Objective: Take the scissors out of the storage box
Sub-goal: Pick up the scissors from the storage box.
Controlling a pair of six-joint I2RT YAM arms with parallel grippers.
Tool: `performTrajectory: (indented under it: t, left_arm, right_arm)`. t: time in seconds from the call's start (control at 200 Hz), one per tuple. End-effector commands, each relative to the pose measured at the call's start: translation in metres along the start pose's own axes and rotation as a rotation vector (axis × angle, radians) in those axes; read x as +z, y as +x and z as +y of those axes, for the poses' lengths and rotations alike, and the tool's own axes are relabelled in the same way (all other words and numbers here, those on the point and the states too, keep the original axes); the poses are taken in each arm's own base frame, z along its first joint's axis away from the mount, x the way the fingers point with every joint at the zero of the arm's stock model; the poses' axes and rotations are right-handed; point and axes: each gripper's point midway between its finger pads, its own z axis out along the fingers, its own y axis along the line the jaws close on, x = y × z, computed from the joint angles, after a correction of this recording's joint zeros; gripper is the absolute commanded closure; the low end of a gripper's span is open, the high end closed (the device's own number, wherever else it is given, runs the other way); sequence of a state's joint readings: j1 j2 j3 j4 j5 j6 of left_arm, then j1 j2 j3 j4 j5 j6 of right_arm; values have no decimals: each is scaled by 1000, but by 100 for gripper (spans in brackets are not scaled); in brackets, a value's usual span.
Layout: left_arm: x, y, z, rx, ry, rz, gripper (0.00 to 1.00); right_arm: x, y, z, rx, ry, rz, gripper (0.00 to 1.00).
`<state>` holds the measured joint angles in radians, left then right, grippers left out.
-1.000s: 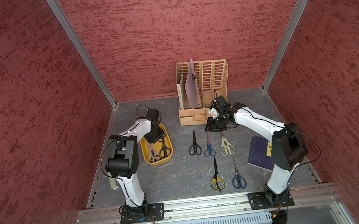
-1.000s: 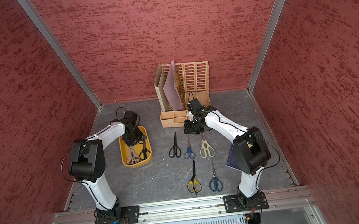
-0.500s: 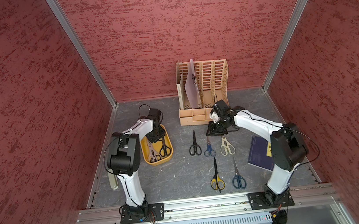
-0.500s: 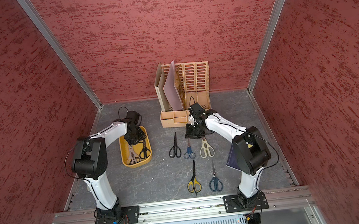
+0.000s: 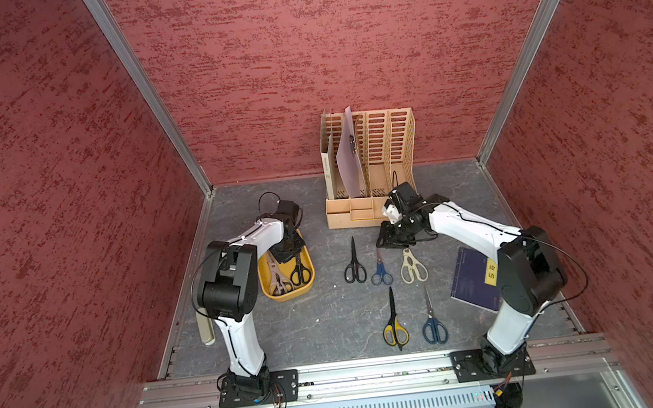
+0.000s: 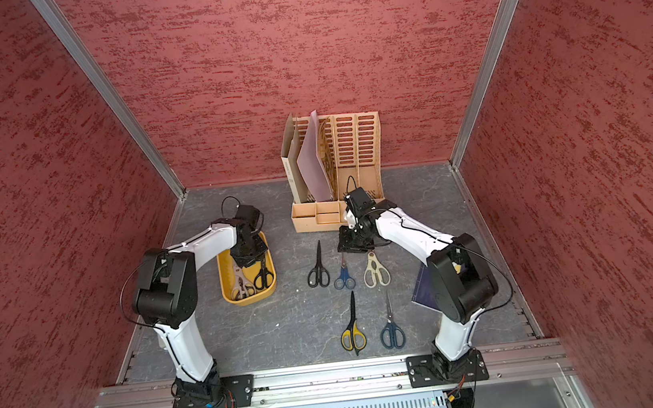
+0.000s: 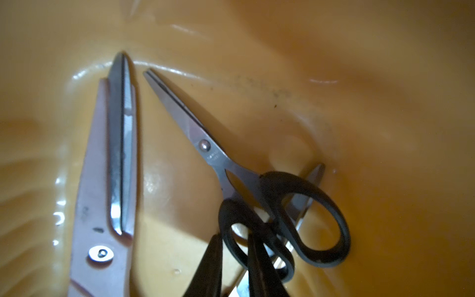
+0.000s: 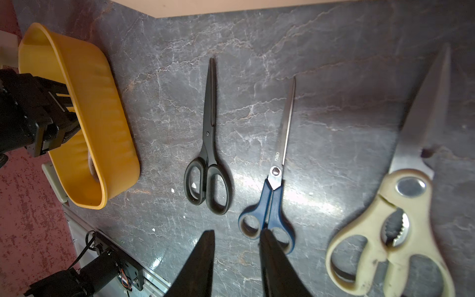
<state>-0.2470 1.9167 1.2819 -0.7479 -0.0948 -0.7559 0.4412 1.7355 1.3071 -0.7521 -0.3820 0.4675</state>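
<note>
In the box, black scissors are at the left gripper's tips, not yet held, the right gripper held open, empty; a lift is needed.

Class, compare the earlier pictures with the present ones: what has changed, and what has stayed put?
The left pincer has narrowed a little at a handle loop of the black scissors in the yellow tray. The right pincer, open, has edged slightly towards the far blue scissors. Nothing else has moved.
</note>
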Motion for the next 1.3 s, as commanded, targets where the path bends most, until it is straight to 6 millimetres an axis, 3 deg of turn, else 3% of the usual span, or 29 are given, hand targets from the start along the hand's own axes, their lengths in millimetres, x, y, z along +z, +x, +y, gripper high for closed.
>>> performTrajectory:
  t: [0.0, 0.21, 0.341, 0.551, 0.942, 1.052, 1.292]
  left_arm:
    - [7, 1, 2, -8, -16, 1, 77]
    - [15, -4, 7, -19, -26, 4, 78]
    - [11, -8, 8, -15, -21, -1, 66]
    - [3, -13, -13, -34, 122, -49, 63]
    - [26, -10, -9, -38, 82, -31, 84]
    - [23, -9, -6, -24, 75, -28, 91]
    - [-1, -5, 10, 16, 62, -32, 95]
  right_arm:
    - [-13, -5, 3, 5, -20, -48, 66]
    - [-18, -4, 2, -3, -4, -52, 66]
    - [-20, -8, 4, -5, -4, -57, 66]
    - [-21, -11, 7, -11, -5, -50, 66]
    - [-20, -8, 4, -3, 6, -46, 66]
    - [-21, -9, 5, -4, 5, -50, 66]
    - [-19, -15, 9, 6, -12, -58, 66]
